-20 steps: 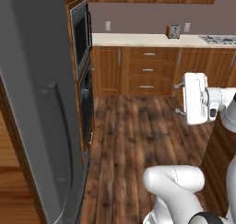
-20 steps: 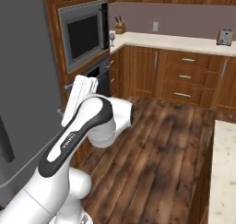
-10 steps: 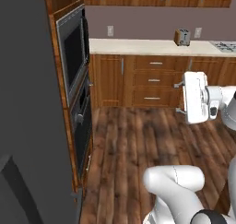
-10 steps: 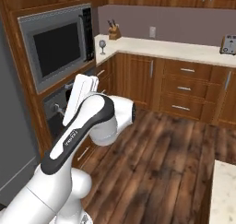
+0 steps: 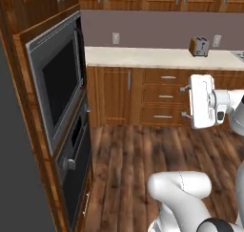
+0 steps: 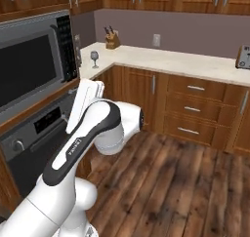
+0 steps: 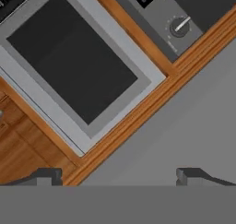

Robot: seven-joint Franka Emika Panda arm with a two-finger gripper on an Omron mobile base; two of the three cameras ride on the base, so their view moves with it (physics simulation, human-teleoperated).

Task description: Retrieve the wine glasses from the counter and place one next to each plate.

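hand (image 7: 117,174): open, both dark fingertips set wide apart at the bottom of the hand view, nothing between them; pointed at the wall oven column.
wine glass (image 6: 94,59): seen from the right base view, one small stemmed grey glass standing upright on the counter (image 6: 166,60) near its left corner, close to the oven column; which of the two glasses, too small to tell.
knife block (image 6: 113,39): right base view, at the back of the counter against the wall, behind and to the right of the glass, apart from it.
toaster (image 5: 199,47): silver, at the back of the counter toward the right in the left base view; at the far right edge in the right base view.
microwave (image 5: 55,83): built into the wood column, dark door with a grey frame; side-on in the left base view, tilted and close in the hand view.
oven (image 5: 75,167): below the microwave, round knob on its panel; knob also in the hand view, upper right.
drawers (image 5: 162,96): brown wood with silver bar handles, under the counter.
arm: white wrist held up in front of the drawers in the left base view, elbow in the foreground of the right base view.
floor (image 6: 171,182): dark wood planks.
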